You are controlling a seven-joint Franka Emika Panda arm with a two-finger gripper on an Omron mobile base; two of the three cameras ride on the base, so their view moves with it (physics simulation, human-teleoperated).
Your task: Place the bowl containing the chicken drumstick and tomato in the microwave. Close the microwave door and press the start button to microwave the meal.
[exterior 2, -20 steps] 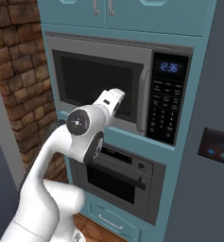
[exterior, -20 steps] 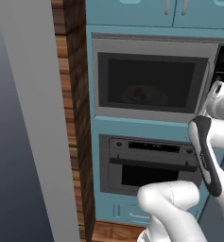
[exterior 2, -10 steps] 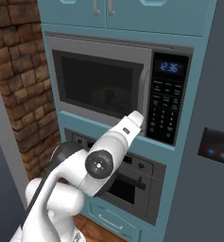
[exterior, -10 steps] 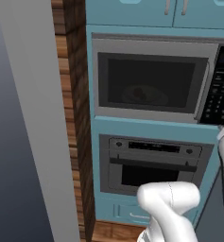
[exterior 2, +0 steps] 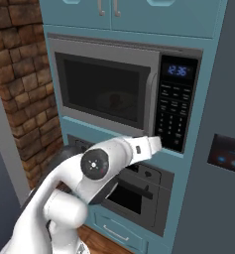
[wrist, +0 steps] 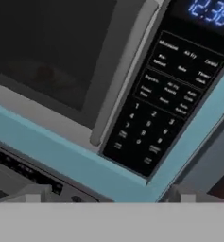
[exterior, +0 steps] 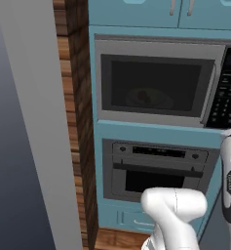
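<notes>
One microwave door [exterior 2: 106, 92] shut — long axis horizontal (bowl [exterior: 148, 99] inside), tool [wrist: 106, 197] spread wide, empty

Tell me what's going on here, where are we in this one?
The microwave door is shut, with the bowl faintly visible inside through the window. The arm is raised in front of the keypad, and the hand view looks straight at the buttons. The gripper is open and holds nothing; it is not touching the panel. Only the start press looks left to do.
</notes>
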